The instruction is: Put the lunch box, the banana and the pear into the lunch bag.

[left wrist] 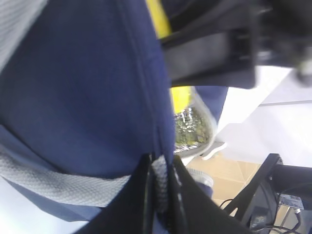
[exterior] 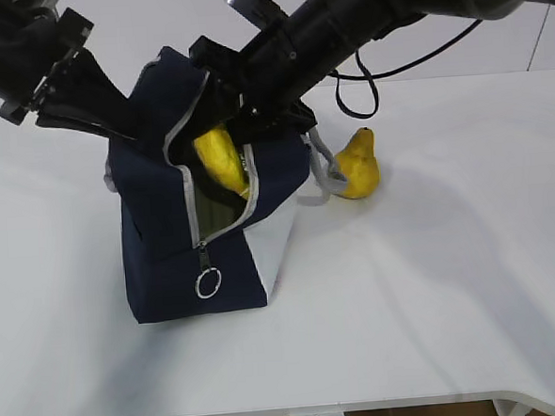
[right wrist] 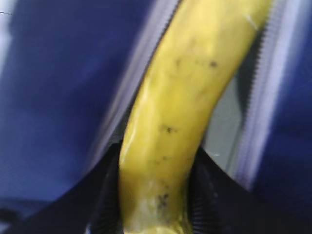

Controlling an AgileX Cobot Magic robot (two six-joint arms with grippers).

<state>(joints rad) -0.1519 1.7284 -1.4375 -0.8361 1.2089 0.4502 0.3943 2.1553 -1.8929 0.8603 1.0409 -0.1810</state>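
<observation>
Navy fabric fills the left of the scene: the lunch bag (exterior: 181, 242) stands on the white counter (exterior: 434, 302) with its zipper open and its mouth turned toward the camera. At its upper left edge the left gripper (left wrist: 158, 195) has its jaws nearly closed, pinching a fold of the bag's rim and grey webbing, which holds the mouth open. If that pinch slips, the flap could sag across the opening and block what is going in.

In the middle, the banana (exterior: 220, 160) hangs partly inside the mouth, between the two zipper rows, silver lining visible below it. The right gripper (right wrist: 156, 195) reaches in from the upper right, jaws partway open and clamped on the banana's upper end. Judging from this, the banana could catch on the zipper teeth or jam crosswise, since it looks about as long as the bag is wide; pushing on might tip the bag.

Further right, the pear (exterior: 358, 165) sits on the counter just beside the bag's handle, not yet packed. The lunch box is not visible; I cannot tell whether it is inside.
</observation>
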